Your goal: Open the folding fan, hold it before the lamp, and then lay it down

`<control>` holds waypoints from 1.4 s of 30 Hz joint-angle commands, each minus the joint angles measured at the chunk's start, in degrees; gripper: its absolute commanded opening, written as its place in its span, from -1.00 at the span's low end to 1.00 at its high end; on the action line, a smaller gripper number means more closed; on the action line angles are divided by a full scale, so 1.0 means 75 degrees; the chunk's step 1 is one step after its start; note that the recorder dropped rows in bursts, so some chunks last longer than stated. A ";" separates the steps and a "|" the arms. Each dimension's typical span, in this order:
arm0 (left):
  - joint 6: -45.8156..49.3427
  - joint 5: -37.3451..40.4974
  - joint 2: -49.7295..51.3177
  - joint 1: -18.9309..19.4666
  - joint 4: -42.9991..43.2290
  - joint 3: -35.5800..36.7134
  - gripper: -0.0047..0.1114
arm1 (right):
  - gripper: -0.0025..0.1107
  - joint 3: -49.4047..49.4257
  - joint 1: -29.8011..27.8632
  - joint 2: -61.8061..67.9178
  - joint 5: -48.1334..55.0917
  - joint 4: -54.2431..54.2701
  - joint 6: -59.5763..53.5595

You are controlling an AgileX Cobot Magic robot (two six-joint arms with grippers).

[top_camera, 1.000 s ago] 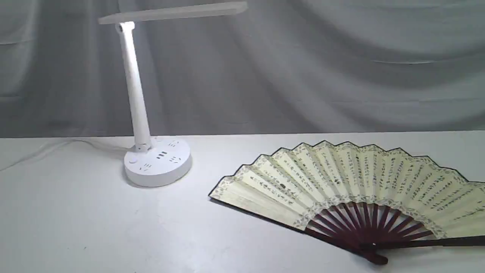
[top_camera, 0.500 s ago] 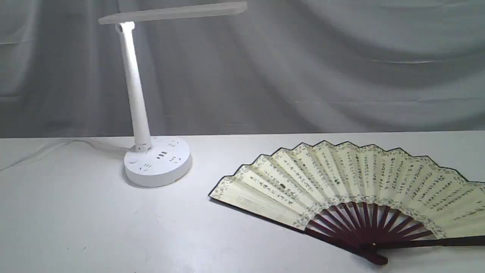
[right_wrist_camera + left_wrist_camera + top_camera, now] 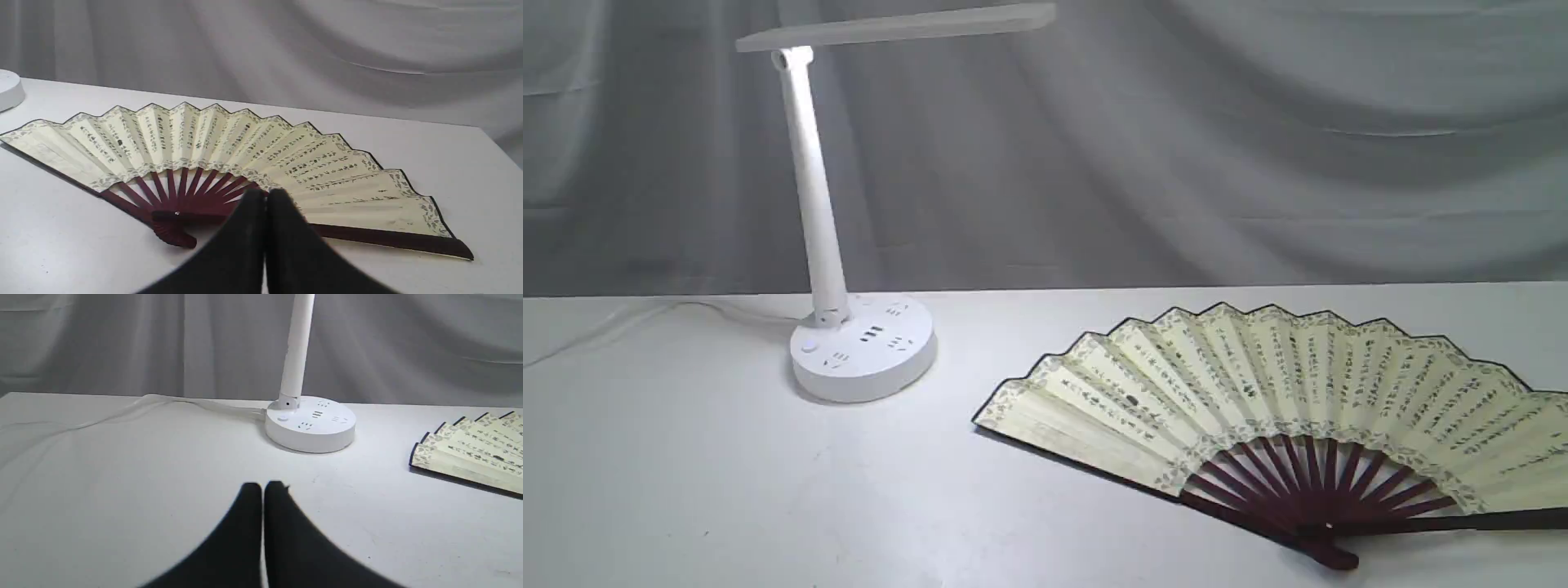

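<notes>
Black left tool (image 3: 262, 489) closed, empty, right tool (image 3: 266, 197) closed, empty, folding fan (image 3: 1258, 384) lying open

1 folding fan (image 3: 1298, 376), 1 lamp (image 3: 813, 204), 1 cable (image 3: 216, 406), 1 L claw (image 3: 262, 486), 1 R claw (image 3: 266, 195)

The fan (image 3: 1258, 376) has a cream paper leaf, matt and folded into pleats. Its ribs (image 3: 1311, 482) are dark red wood with a soft shine. The lamp (image 3: 862, 355) is smooth white plastic, a bit shiny. The table (image 3: 686, 474) is smooth, matt white. Behind hangs a grey cloth (image 3: 1258, 163), soft and creased.
</notes>
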 commanded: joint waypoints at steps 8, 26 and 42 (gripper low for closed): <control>-0.0021 -0.0017 -0.0021 0.0007 -0.0051 0.0027 -0.92 | -0.96 0.0027 0.0046 -0.0037 -0.0018 -0.0074 -0.0052; -0.0021 -0.0017 -0.0021 0.0007 -0.0051 0.0027 -0.92 | -0.96 0.0027 0.0012 -0.0037 -0.0017 -0.0074 -0.0052; -0.0021 -0.0017 -0.0021 0.0007 -0.0051 0.0027 -0.92 | -0.96 0.0027 -0.0165 -0.0037 -0.0017 -0.0074 -0.0052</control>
